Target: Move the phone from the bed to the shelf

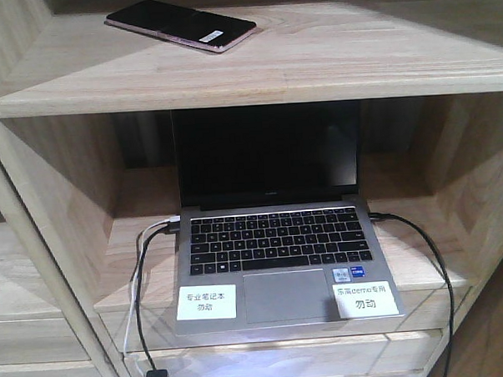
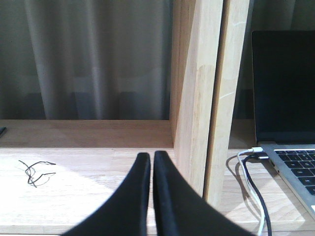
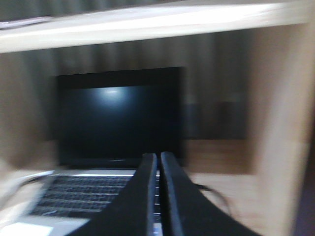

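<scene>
Resting flat on the shelf's [image 1: 329, 60] top board, near its back left corner, the phone [image 1: 180, 25] looks already delivered; neither tool touches it. The left tool [image 2: 151, 162] is closed and empty, low over the left compartment beside an upright board [image 2: 197, 88]. The right tool [image 3: 158, 164] is also closed and empty, facing the laptop [image 1: 274, 237] in a blurred view. Withdrawing well means backing straight out, away from the boards, laptop and cables [image 1: 143, 277]. Open room lies toward the shelf's front edge.
</scene>
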